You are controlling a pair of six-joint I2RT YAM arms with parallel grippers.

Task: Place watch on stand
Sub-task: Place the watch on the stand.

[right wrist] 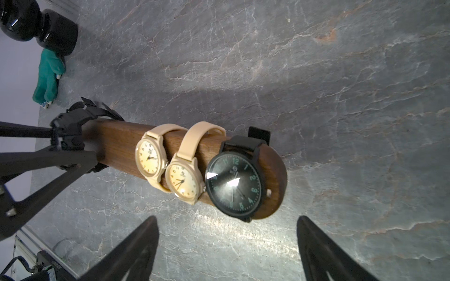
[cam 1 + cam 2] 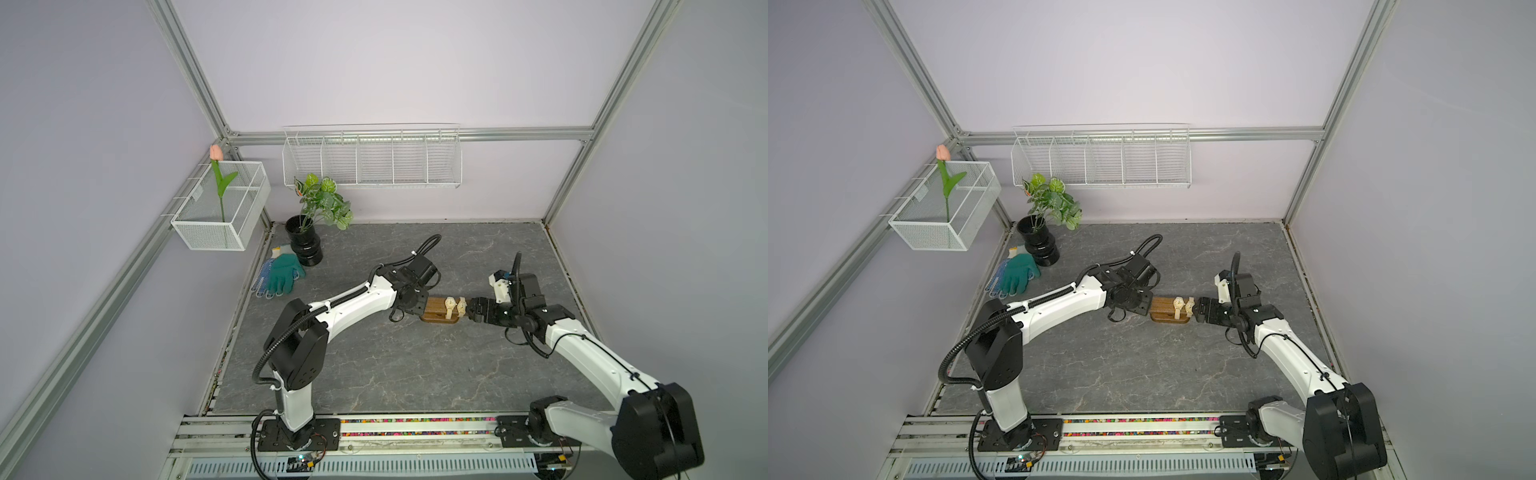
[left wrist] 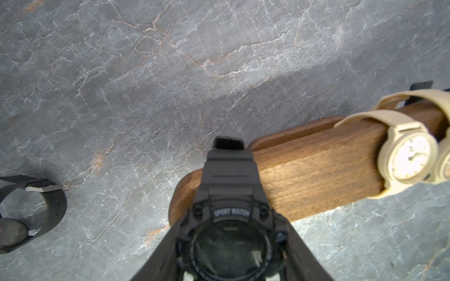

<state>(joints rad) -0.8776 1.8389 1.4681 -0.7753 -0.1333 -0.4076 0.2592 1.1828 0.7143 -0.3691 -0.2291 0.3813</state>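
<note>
On the black watch (image 3: 231, 233), lettering reads "SPORT WATCH".

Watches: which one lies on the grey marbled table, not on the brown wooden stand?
The black watch with the silver buckle, alone on the table. Three others hang on the stand; the left end effector holds the black sport watch.

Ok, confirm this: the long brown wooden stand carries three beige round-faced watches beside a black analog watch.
Not three. The right wrist view shows two beige round-faced watches on the long brown wooden stand, beside the black analog watch.
</note>
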